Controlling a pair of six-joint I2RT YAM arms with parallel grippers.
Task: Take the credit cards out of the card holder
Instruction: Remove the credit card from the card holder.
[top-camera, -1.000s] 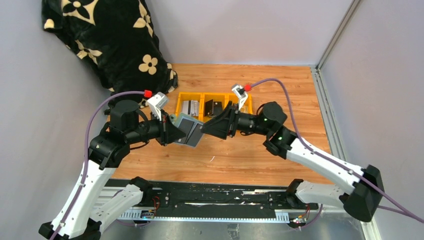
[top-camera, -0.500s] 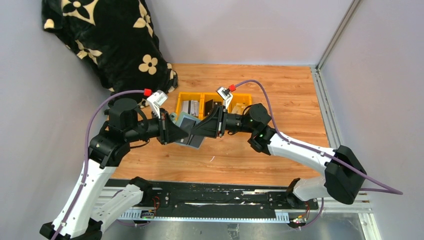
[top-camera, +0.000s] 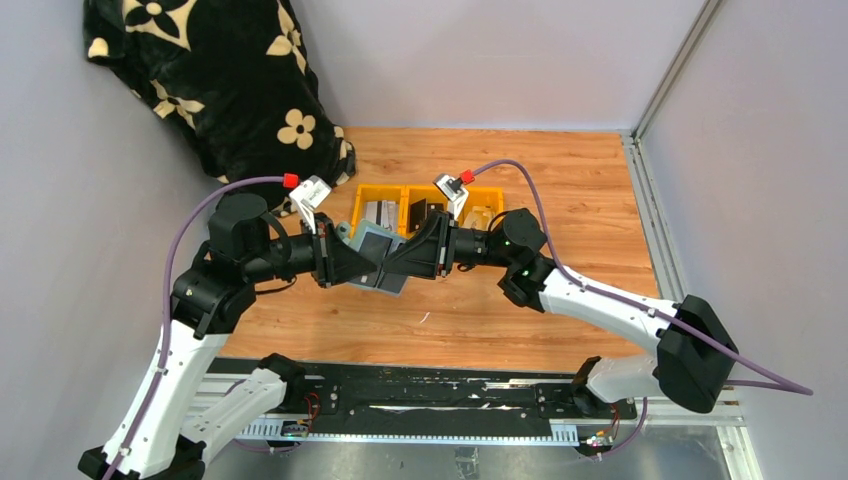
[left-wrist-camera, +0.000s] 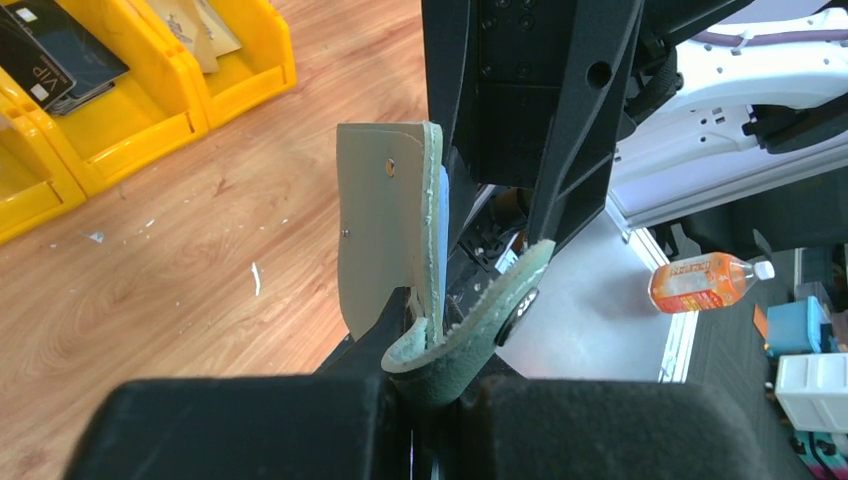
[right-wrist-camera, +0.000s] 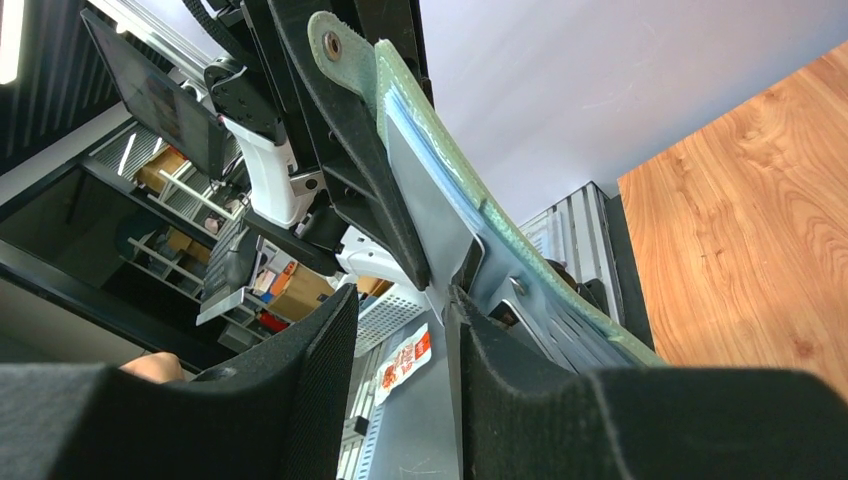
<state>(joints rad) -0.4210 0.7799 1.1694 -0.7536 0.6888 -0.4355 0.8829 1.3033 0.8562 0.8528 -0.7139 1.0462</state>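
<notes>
The card holder (top-camera: 378, 254) is held above the wooden desk (top-camera: 560, 180), just in front of a row of yellow bins (top-camera: 430, 189), between two robot arms that meet at mid-desk. The left hand (top-camera: 350, 265) is clenched on the holder's fold. The right hand (top-camera: 393, 268) is set against its opposite edge.

From the left wrist, the left hand (left-wrist-camera: 430, 375) is seen pinching the grey-green holder (left-wrist-camera: 385, 230) at its bent spine. One leaf stands upright and the closing tab (left-wrist-camera: 495, 315) is splayed out to the side. A pale blue strip (left-wrist-camera: 443, 215) is tucked behind the upright leaf. A black card marked VIP (left-wrist-camera: 45, 65) is shown lying in one bin (left-wrist-camera: 150, 125), and an orange bottle (left-wrist-camera: 700, 282) is seen beyond the desk's edge. The bottle cannot be made out from overhead.

From the right wrist, the right hand (right-wrist-camera: 400, 330) is shown about half open. The holder's grey inner panel (right-wrist-camera: 425, 205) runs down to one finger (right-wrist-camera: 520, 400), while clear space is left before the other. Whether the panel is touched cannot be told. The blue strip (right-wrist-camera: 432, 160) is again seen under the green rim.

Only the overhead view takes in the black flowered blanket (top-camera: 220, 80) heaped at the desk's far left corner.
</notes>
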